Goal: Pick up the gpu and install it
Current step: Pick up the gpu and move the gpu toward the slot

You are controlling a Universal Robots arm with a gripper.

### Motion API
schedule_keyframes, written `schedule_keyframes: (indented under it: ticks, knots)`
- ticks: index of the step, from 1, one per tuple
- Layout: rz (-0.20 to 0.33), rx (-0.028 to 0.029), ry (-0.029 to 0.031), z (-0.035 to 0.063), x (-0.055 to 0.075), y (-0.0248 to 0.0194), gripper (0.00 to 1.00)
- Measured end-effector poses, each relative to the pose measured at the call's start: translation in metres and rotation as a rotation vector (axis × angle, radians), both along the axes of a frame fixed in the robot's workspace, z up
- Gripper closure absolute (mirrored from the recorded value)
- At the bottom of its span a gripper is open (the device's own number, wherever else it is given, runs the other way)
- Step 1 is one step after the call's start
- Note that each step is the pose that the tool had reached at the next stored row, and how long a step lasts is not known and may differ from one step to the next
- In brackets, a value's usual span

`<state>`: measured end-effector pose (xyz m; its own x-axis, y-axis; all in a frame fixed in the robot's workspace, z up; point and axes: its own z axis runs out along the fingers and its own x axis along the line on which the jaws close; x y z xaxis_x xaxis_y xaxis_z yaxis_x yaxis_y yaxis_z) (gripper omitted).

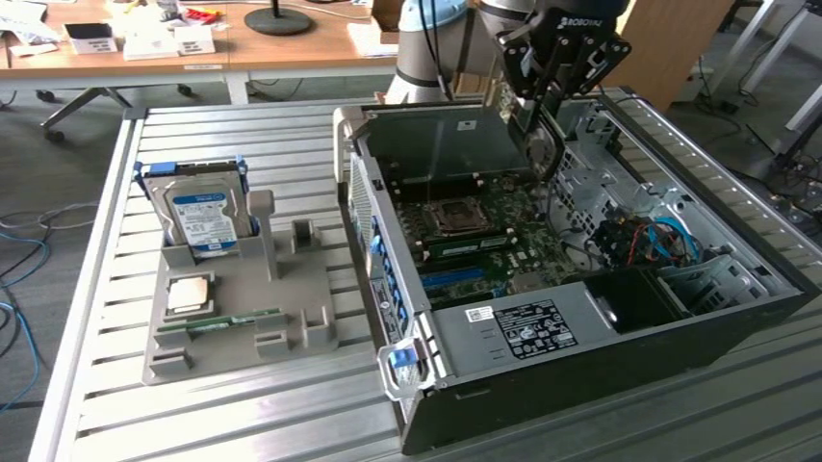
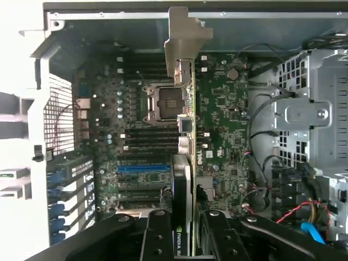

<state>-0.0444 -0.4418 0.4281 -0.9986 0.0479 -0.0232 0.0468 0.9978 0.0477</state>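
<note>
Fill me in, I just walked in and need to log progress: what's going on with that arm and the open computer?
The robot arm has the gpu clamped in its pincer. The card is held edge-on over the motherboard inside the open computer case, with its silver bracket near one case wall. It does not look seated in a slot yet. On the grey holder beside the case, a hard drive stands upright and a RAM stick stands on its long edge.
</note>
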Motion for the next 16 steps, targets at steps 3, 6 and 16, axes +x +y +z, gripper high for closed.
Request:
schedule_keyframes:
  ticks: [3, 6, 16]
  knots:
    - [0.000, -0.0001, 0.0000, 0.0000, 0.010, 0.0000, 0.73]
    - [0.000, 0.0001, 0.0000, 0.0000, 0.019, 0.0000, 0.73]
    - [0.000, 0.0000, 0.0000, 0.0000, 0.038, 0.0000, 0.73]
